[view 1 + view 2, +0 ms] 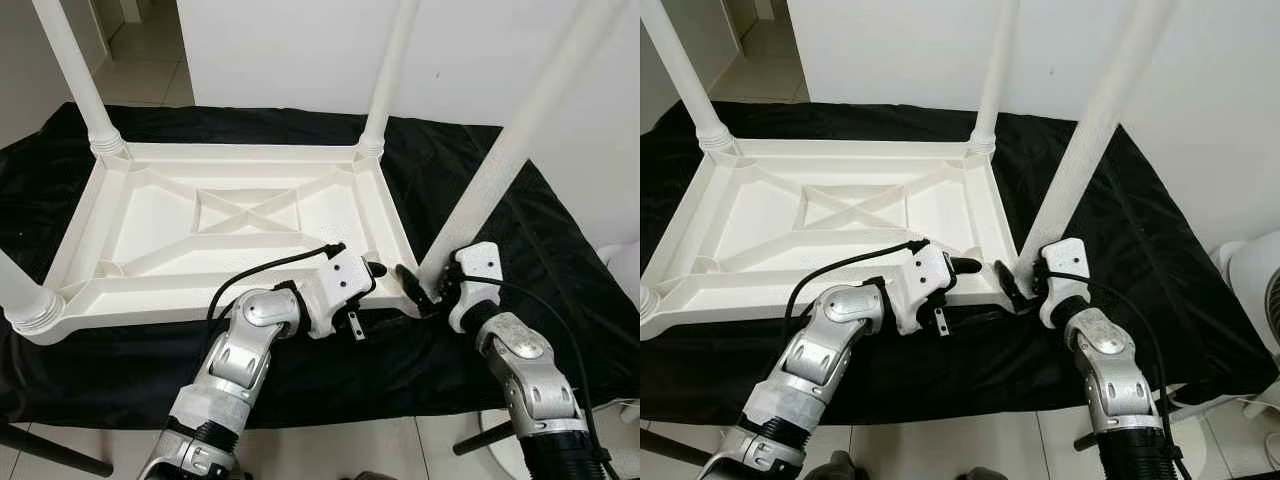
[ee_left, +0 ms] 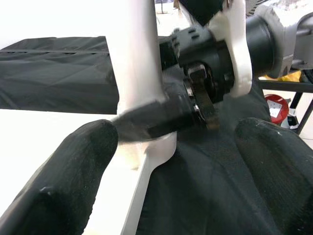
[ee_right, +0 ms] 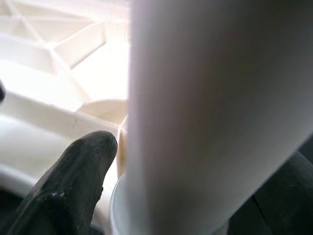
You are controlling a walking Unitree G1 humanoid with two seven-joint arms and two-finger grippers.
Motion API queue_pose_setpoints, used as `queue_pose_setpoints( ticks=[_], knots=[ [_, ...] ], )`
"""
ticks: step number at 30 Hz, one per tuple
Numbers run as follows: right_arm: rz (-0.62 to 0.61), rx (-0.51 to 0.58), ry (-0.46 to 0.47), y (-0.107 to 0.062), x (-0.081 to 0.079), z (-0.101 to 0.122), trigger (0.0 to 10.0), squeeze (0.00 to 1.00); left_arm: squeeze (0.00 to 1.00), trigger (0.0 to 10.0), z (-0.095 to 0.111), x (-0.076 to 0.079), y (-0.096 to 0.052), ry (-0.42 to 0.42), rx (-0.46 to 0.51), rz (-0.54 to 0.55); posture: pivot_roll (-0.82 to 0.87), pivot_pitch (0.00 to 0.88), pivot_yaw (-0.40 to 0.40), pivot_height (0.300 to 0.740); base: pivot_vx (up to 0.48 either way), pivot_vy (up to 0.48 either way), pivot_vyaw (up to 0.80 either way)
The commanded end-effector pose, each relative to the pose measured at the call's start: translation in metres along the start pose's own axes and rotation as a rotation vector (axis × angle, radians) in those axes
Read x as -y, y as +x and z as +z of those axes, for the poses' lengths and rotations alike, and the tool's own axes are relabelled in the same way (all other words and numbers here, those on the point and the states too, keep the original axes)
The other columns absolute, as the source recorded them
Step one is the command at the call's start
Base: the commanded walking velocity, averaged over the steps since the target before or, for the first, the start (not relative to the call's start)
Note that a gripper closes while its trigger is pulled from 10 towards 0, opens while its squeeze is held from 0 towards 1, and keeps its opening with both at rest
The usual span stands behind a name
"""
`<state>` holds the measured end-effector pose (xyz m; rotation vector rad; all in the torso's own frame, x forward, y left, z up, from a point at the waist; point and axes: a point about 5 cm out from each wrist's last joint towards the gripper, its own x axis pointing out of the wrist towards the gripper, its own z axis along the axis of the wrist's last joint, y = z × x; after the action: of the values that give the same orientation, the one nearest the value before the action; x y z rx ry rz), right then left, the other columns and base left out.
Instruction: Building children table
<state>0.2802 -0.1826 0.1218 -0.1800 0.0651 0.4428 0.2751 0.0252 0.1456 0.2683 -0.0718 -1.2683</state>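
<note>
The white children's table top (image 1: 220, 235) lies upside down on a black cloth (image 1: 520, 250). At its near right corner the right end effector (image 1: 425, 295) is open around the base of the upright fourth leg (image 1: 500, 165). The left end effector (image 1: 378, 270), fingers apart and empty, hovers just beside that corner.

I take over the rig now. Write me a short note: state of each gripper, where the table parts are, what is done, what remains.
Right gripper: open around the fourth leg at its base, by the tabletop's near right corner; the leg stands upright.
Left gripper: open, beside that same corner, holding nothing.
Tabletop: upside down on the black cloth.
Done: three legs stand in their corner sockets.
Left: seat the fourth leg; whether it is already partly seated I cannot tell.
</note>
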Motion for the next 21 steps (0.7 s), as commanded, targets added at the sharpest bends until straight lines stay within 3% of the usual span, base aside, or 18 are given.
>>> queue_pose_setpoints(
  ticks=[1,4,5,6,7,8,9,10,16,17,19,20,21],
  knots=[
    [0.073,-0.002,-0.028,0.0077,-0.0024,0.0016,10.0,0.0,0.0,10.0,0.0005,-0.0069,0.0006,0.006,0.004,0.149,0.02,0.0,-0.058,0.74,0.0,0.0,0.0],
    [0.095,-0.005,-0.037,0.0098,-0.0025,0.0017,10.0,0.0,0.0,10.0,0.0006,-0.0069,0.0004,0.007,0.004,0.151,0.02,0.0,-0.058,0.74,0.0,0.0,0.0],
    [0.116,-0.005,-0.039,0.0121,-0.0029,0.0021,9.5,0.0,0.0,10.0,0.0009,-0.0071,0.0002,0.008,0.004,0.155,0.02,0.0,-0.063,0.74,0.0,0.0,0.0],
    [0.136,-0.005,-0.048,0.0141,-0.0026,0.0017,3.0,0.0,0.0,10.0,0.0011,-0.0076,-0.0001,0.009,0.005,0.16,0.03,0.0,-0.069,0.74,0.0,0.0,0.0],
    [0.147,-0.005,-0.054,0.0153,-0.0023,0.0014,3.0,0.0,0.0,10.0,0.0013,-0.008,-0.0002,0.009,0.005,0.163,0.03,0.0,-0.07,0.74,0.0,0.0,0.0],
    [0.155,-0.004,-0.056,0.016,-0.002,0.0011,2.0,0.0,0.0,10.0,0.0014,-0.0083,-0.0004,0.009,0.005,0.166,0.03,0.0,-0.072,0.74,0.0,0.0,0.0],
    [0.155,-0.004,-0.056,0.016,-0.002,0.0011,2.0,0.0,0.0,10.0,0.0014,-0.0083,-0.0004,0.009,0.005,0.166,0.03,0.0,-0.072,0.74,0.0,0.0,0.0],
    [0.162,-0.007,-0.058,0.0164,-0.0008,-0.0006,0.0,0.0,0.0,10.0,0.0012,-0.0087,-0.0007,0.009,0.005,0.17,0.04,0.0,-0.074,0.74,0.0,0.0,0.0],
    [0.176,-0.018,-0.056,0.0153,0.0002,-0.0046,0.0,0.0,0.0,10.0,0.0011,-0.0083,-0.0013,0.006,0.006,0.175,0.04,0.0,-0.075,0.74,0.0,0.0,0.0],
    [0.168,-0.023,-0.049,0.0147,0.0004,-0.006,1.1,0.0,0.0,10.0,0.0009,-0.0079,-0.0015,0.005,0.006,0.175,0.03,0.0,-0.075,0.74,0.0,0.0,0.0],
    [0.168,-0.023,-0.049,0.0147,0.0004,-0.006,1.1,0.0,0.0,10.0,0.0009,-0.0079,-0.0015,0.005,0.006,0.175,0.03,0.0,-0.075,0.74,0.0,0.0,0.0],
    [0.152,-0.016,-0.016,0.0139,-0.0001,-0.0065,10.0,0.0,0.0,10.0,0.0008,-0.0075,-0.0015,0.004,0.006,0.174,0.03,0.0,-0.074,0.74,0.0,0.0,0.0],
    [0.152,-0.016,-0.016,0.0139,-0.0001,-0.0065,10.0,0.0,0.0,10.0,0.0008,-0.0075,-0.0015,0.004,0.006,0.174,0.03,0.0,-0.074,0.74,0.0,0.0,0.0]
  ],
)
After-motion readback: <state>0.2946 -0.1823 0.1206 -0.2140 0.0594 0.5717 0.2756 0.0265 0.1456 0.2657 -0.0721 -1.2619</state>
